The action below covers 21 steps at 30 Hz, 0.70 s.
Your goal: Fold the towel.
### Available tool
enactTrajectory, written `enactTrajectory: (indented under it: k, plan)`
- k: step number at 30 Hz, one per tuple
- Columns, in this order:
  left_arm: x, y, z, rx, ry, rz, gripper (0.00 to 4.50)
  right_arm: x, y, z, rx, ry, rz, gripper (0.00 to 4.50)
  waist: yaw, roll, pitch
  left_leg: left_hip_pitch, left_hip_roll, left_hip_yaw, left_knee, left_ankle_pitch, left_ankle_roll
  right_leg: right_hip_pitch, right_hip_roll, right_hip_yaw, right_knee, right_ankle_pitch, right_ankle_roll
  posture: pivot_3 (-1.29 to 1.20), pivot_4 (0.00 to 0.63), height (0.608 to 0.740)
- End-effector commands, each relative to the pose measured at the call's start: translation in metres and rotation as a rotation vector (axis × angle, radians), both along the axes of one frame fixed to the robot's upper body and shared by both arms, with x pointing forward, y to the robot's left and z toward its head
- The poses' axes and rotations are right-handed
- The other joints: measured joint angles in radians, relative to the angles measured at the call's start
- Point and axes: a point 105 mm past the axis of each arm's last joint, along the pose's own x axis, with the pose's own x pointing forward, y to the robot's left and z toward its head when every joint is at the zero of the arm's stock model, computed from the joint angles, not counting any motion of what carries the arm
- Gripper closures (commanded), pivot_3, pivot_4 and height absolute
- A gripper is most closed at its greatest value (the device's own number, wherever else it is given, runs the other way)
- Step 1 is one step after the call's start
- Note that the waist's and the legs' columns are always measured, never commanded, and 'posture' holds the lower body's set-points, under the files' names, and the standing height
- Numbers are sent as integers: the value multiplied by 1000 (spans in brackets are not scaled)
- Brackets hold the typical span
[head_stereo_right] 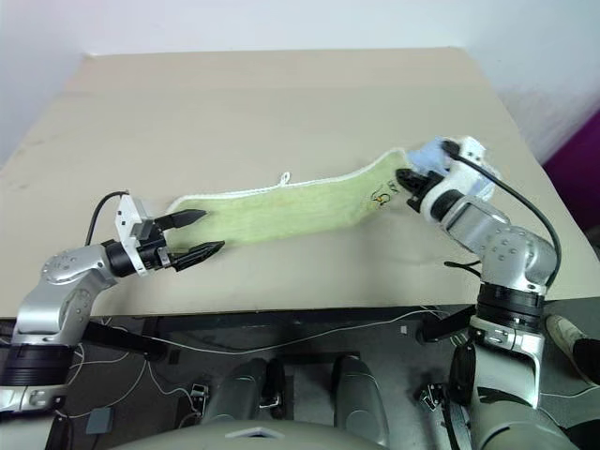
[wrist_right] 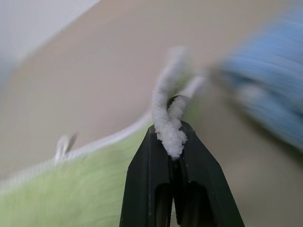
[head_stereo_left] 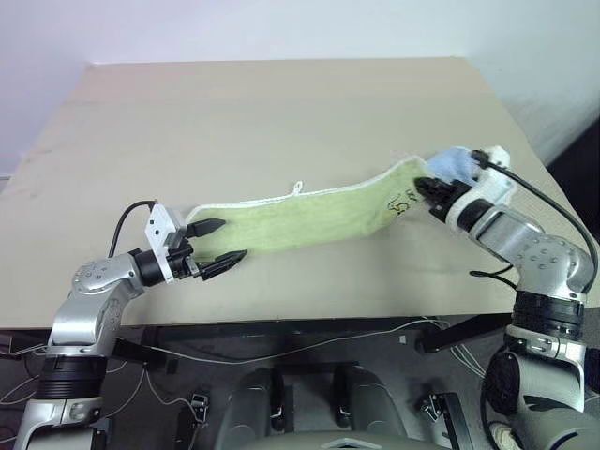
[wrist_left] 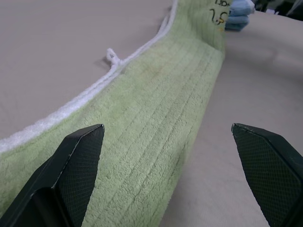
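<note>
The towel (head_stereo_left: 309,217) is a long light-green strip with white edging, stretched across the table (head_stereo_left: 281,103) between my two grippers. Its small white loop (wrist_left: 112,56) lies on the far edge. A dark embroidered mark (head_stereo_left: 401,200) sits near its right end. My right gripper (head_stereo_left: 427,190) is shut on the white edging (wrist_right: 166,118) at that right end, which hangs lifted off the table. My left gripper (head_stereo_left: 223,244) is open at the towel's left end. In the left wrist view the cloth runs out between its fingers (wrist_left: 75,165), lying flat.
A small light-blue cloth (head_stereo_left: 457,165) lies folded just behind the right gripper, near the table's right edge. The table's front edge (head_stereo_left: 309,319) runs just below both arms. Bare tabletop stretches behind the towel.
</note>
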Motion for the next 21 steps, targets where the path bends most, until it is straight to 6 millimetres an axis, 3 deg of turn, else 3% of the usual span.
enactTrajectory:
  k: [1, 6, 13, 19, 21]
  plan:
    - [1, -2, 9, 3, -46, -10, 0, -11, 33, 16, -204, -133, 155, 4467, 3, 0, 0, -1, 0, 0, 0, 0, 0, 0, 0, 0, 0, 0, 0, 0, 150, 740]
    - [1, -5, 8, -7, -44, -13, 0, -19, 78, -4, -480, -196, 320, 4467, 4, -1, 0, -3, 0, -1, 2, 0, 0, -2, 0, -1, 0, 0, 0, 0, 150, 740]
    - [-2, -9, 5, -19, -39, -16, 0, -23, 127, -35, -570, -218, 455, 4467, 3, -1, 0, -4, 0, -1, 3, 1, -1, -3, 1, -1, 1, 0, 0, 0, 150, 740]
    - [-7, -9, 4, -28, -31, -6, 0, -25, 139, -45, -549, -205, 487, 4467, 4, -1, 0, -4, 0, -1, 3, 2, -2, -3, 1, -2, 1, 0, 0, 0, 150, 740]
    - [-8, -9, 2, -29, -26, -3, 0, -28, 141, -44, -524, -199, 507, 4005, 3, -1, 0, -4, 0, -1, 3, 1, -2, -3, 1, -2, 1, 0, 0, 0, 150, 740]
